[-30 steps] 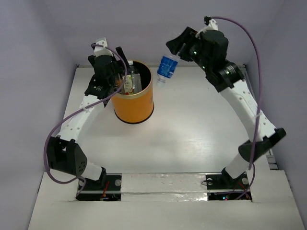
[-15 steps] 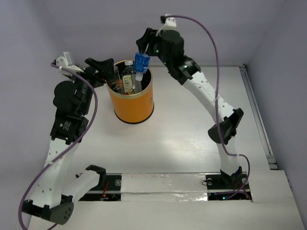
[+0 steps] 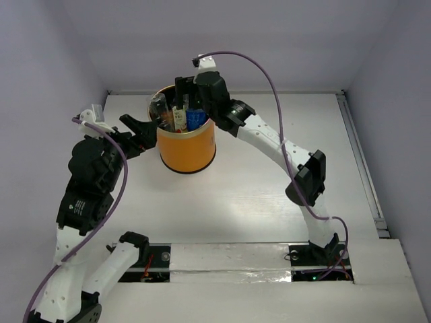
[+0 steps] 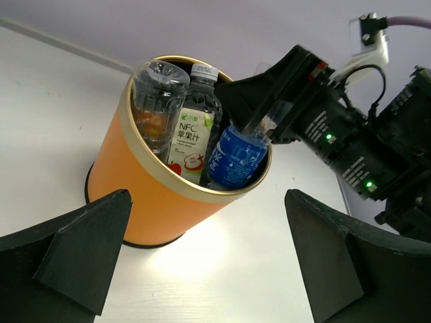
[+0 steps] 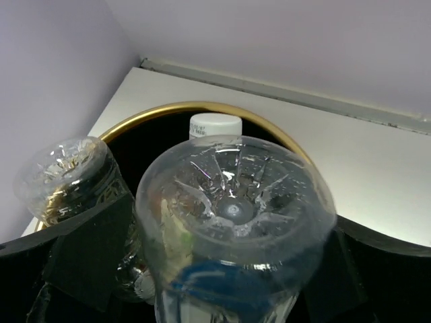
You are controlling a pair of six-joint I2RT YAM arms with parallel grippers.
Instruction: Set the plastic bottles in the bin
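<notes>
The orange bin (image 3: 187,149) (image 4: 128,195) stands at the back left of the table with several plastic bottles upright in it. Among them are a clear bottle (image 4: 159,94) (image 5: 64,168), a white fruit-labelled bottle (image 4: 194,131) (image 5: 214,126) and a blue-labelled bottle (image 3: 196,118) (image 4: 236,156) (image 5: 232,202), which stands base up. My right gripper (image 3: 190,106) (image 5: 225,269) reaches down into the bin's mouth, open, its fingers (image 5: 87,249) on either side of the blue-labelled bottle with a small gap. My left gripper (image 3: 138,129) (image 4: 205,232) hangs open and empty just left of the bin.
The white table (image 3: 269,182) is walled by purple panels at the back and sides. A metal rail (image 3: 363,161) runs along its right edge. The right arm (image 3: 283,145) arches over the table's middle, and a purple cable (image 3: 256,67) loops above it.
My right arm swung left with the blue-labelled bottle, lowered it into the bin, and its jaws spread. My left arm drew back from the bin's rim to its left side.
</notes>
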